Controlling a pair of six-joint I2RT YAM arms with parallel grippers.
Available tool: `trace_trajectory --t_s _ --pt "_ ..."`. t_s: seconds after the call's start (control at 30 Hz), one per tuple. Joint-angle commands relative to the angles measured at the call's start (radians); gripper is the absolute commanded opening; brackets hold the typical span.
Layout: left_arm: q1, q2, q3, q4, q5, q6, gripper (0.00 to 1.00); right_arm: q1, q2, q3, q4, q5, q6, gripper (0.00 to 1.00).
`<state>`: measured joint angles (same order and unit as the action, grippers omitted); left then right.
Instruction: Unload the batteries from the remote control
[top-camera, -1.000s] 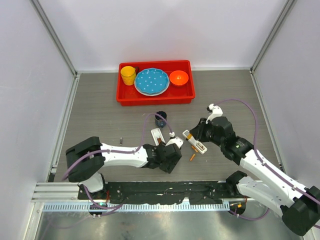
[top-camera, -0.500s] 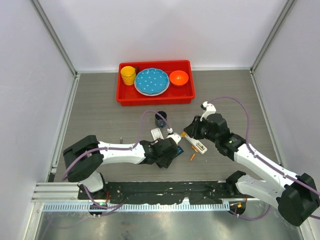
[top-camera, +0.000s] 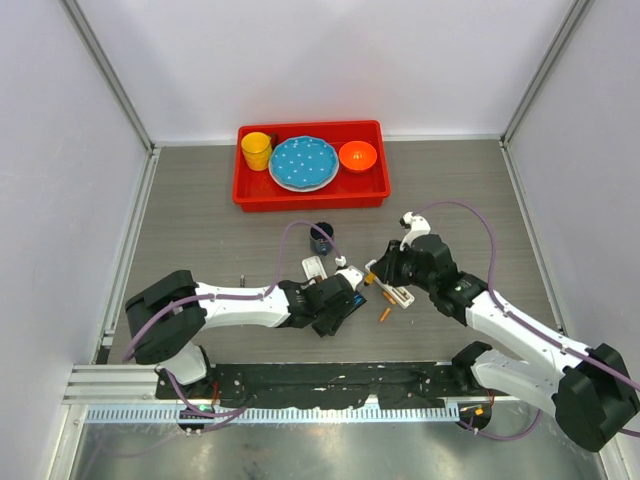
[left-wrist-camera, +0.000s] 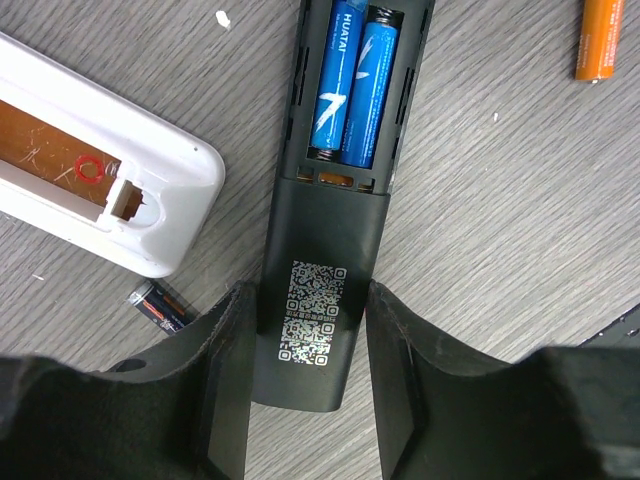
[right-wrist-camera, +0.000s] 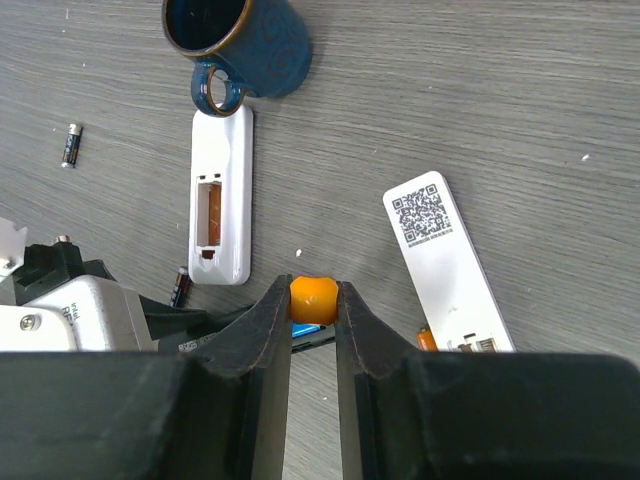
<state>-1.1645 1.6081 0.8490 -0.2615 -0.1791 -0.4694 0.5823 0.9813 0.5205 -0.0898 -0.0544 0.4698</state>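
The black remote (left-wrist-camera: 320, 330) lies face down on the table. Its battery bay is open at the 12 o'clock end in the left wrist view. The two blue batteries (left-wrist-camera: 370, 90) sit side by side inside this bay. The left gripper (left-wrist-camera: 308, 320) stands about half open around the 6 o'clock end of the remote, with one finger against each long side, so it grips the remote.

The right gripper (right-wrist-camera: 311, 305) is almost closed on a small orange piece (right-wrist-camera: 314, 296), which is seen end-on. I cannot tell what this piece is. It hangs over the open bay, and a strip of blue shows just under it.

A loose orange battery (left-wrist-camera: 600, 40) lies at 3 o'clock from the bay, apart from the remote. At 9 o'clock there is a white remote (left-wrist-camera: 100, 200) with an empty open bay. A dark battery (left-wrist-camera: 160, 305) lies just beside its end, near the left finger. At 3 o'clock of the black remote in the top view lies a second white remote (top-camera: 395, 292). The blue mug (top-camera: 321, 237) stands at 11 o'clock, and the red tray (top-camera: 310, 197) is farther away at 12.
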Motion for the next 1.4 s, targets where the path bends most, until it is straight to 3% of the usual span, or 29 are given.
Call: trace_trajectory --t_s 0.0,1.0,1.37 --pt "-0.001 0.010 -0.031 0.008 0.067 -0.008 0.37 -0.001 -0.039 -0.022 0.033 0.014 -0.020 0.01" --pt "-0.001 0.042 -0.011 0.005 0.087 0.002 0.28 -0.001 -0.073 -0.033 -0.025 0.021 -0.030 0.01" --pt "-0.001 0.052 -0.016 0.011 0.089 -0.002 0.23 -0.001 -0.052 -0.051 0.038 -0.071 0.000 0.01"
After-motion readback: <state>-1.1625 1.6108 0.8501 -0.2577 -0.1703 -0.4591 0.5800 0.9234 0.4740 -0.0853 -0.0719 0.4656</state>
